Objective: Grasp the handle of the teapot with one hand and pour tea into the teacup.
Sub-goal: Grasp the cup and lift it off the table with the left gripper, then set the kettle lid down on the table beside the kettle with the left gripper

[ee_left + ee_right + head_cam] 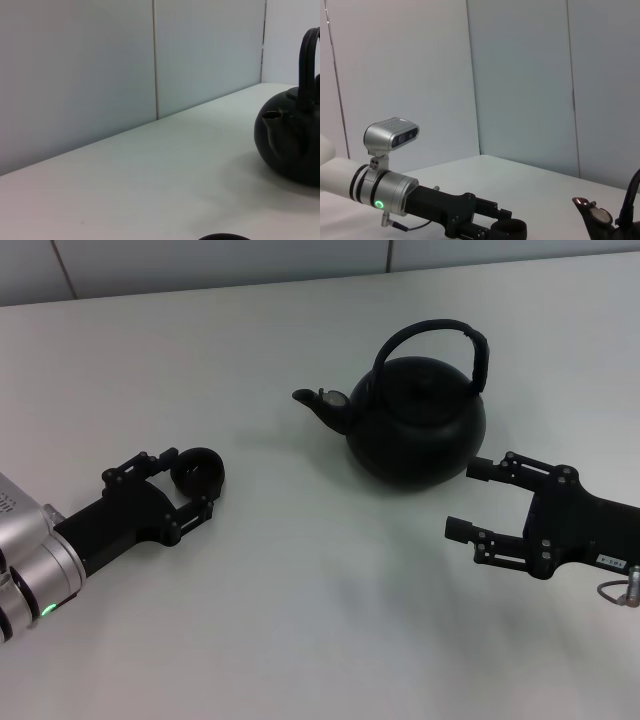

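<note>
I have the table [300, 620] in front of me, with the teapot [415, 425] as my landmark, standing upright, its spout pointing toward the robot's left. Its handle [440, 335] arches over the lid, untouched. The left gripper [195, 480] sits well to the left of the teapot, its 2 fingers around the cup [197, 470]; they look closed on its sides, steadying it. The right gripper [470, 500] hovers just beside the teapot, on the near right of its body, jaws spread wide and empty. I judge the step in hand is the left gripper's grasp of the cup: no grasp on the handle yet, no pouring. Next I need to raise the right gripper to the arch, close on it, then lift and tip the spout over the cup.
</note>
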`<state>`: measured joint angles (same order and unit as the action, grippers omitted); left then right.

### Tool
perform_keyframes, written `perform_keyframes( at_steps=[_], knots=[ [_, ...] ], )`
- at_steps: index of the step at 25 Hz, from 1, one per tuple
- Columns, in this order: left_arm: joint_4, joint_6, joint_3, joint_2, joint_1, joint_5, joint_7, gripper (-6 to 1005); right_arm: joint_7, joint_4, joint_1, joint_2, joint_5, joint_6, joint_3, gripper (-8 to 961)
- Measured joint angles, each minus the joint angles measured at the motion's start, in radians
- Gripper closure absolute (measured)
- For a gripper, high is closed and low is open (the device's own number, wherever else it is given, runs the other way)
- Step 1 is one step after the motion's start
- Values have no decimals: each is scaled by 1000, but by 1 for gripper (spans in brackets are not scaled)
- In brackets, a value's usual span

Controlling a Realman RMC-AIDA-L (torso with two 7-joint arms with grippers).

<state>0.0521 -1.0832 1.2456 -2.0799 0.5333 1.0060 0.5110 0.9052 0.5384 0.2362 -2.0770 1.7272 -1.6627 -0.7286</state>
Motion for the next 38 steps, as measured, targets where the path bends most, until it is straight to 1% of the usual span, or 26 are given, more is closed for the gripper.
perform_keyframes(
  at_steps=[9,14,17,18,23,28,31,33,34,35,38],
  knots=[
    [0,-25,0,0,-6,1,1,305,0,0,-1,0,0,0,0,183],
    [0,-132,5,0,-16,1,1,302,-1,0,-2,0,0,2,0,183],
    [0,-175,16,0,-20,0,1,299,-2,-1,0,0,1,9,0,183],
    [0,-214,36,0,-22,0,1,299,-2,-2,1,0,2,10,0,183],
    [12,-289,124,0,-28,0,2,295,-24,-7,3,0,2,11,0,183],
    [33,-364,186,0,-31,0,38,291,-32,-9,3,-1,5,12,-6,183],
    [64,-369,243,0,-34,0,80,289,-32,-9,1,-2,6,12,-5,183],
    [93,-364,297,0,-36,0,102,287,-32,-9,0,-2,6,12,-4,183],
    [93,-364,297,0,-36,0,102,287,-32,-9,0,-2,6,12,-4,183],
    [124,-356,342,0,-38,0,126,286,-32,-9,0,-2,6,12,-4,183],
    [154,-342,367,0,-43,0,155,284,-33,-9,-1,-2,6,12,-7,183]
  ],
)
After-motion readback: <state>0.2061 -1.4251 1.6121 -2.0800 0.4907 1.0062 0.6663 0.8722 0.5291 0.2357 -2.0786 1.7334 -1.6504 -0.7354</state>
